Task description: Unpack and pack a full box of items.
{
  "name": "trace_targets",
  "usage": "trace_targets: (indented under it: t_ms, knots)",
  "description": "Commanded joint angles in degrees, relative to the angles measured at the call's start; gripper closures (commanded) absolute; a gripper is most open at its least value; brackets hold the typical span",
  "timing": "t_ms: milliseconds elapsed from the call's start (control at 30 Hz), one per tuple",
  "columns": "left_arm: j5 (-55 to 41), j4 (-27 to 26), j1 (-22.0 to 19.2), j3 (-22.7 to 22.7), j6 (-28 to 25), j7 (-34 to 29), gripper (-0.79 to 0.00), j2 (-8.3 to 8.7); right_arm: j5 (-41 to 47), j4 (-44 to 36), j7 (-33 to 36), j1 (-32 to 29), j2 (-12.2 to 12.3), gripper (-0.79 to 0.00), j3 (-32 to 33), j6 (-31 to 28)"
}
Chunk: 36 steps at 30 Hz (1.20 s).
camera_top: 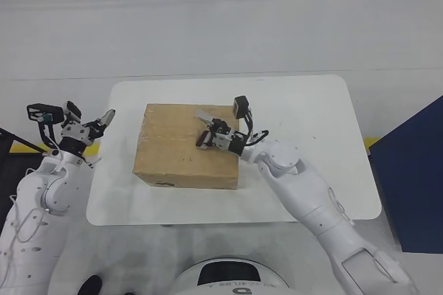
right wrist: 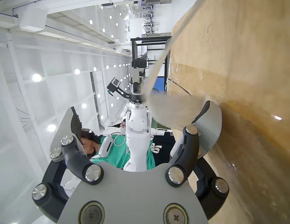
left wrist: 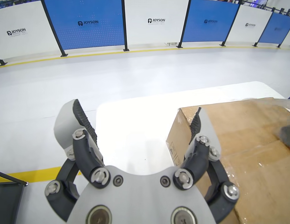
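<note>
A closed brown cardboard box (camera_top: 184, 151) stands on the left half of the white table (camera_top: 317, 147). My right gripper (camera_top: 201, 127) is over the box's top near its far edge. In the right wrist view it (right wrist: 140, 107) is open, with one finger (right wrist: 210, 117) lying against the box (right wrist: 240, 59). A blurred strip of tan tape (right wrist: 159, 71) lifts off the box beside that finger. My left gripper (camera_top: 91, 114) hangs open beyond the table's left edge with nothing in it. In its own view, it (left wrist: 137, 106) faces the box's corner (left wrist: 240, 136).
Bare table (left wrist: 135, 117) lies to the right of the box and in front of it. A blue panel (camera_top: 421, 162) stands off the table's right side and a dark frame (camera_top: 0, 155) at the left. Fence panels (left wrist: 145, 22) ring the floor.
</note>
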Motion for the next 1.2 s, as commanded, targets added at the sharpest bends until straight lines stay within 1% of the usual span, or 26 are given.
trace_targets:
  t_ms: [0,267,367,467,700,900,1033,1167]
  knots:
    - [-0.28,0.36,0.19,-0.42,-0.53,0.25,-0.785,-0.02,-0.33,0.04,-0.57,0.60,-0.37,-0.785,-1.21,0.06]
    - [0.08,0.48,0.76,-1.35,-1.78,0.99,-0.785,-0.11,-1.18,0.01,-2.62,1.59,-1.41,-0.785,-3.75,-0.63]
    - [0.06,0.68,0.85,-1.77,-2.12,1.19,-0.785,-0.14,-0.69,-0.99,-2.57,0.70,-1.36,-0.785,-3.01,-3.19]
    - [1.33,0.86,0.87,-2.01,-1.69,1.90,-0.785,-0.18,-0.36,-2.42,-2.08,-1.40,-0.79,-0.785,-0.63,-6.24]
    - [4.88,0.69,1.07,-1.38,0.28,4.46,-0.785,-0.47,0.30,-5.73,-1.49,-6.51,0.73,-0.785,5.66,-8.79]
    - [8.07,-2.29,0.67,-1.16,-1.84,5.16,-0.785,-0.42,3.36,-8.20,0.56,-11.61,2.19,-0.785,12.87,-12.10]
    - [8.57,-5.52,-0.08,-1.38,-2.81,2.56,-0.785,-0.33,5.38,-9.77,2.76,-15.45,3.02,-0.785,16.87,-14.45]
    - [8.70,-7.87,-1.86,-1.34,-3.44,-1.89,-0.785,-0.21,5.68,-8.50,4.17,-15.73,3.38,-0.785,18.01,-12.93]
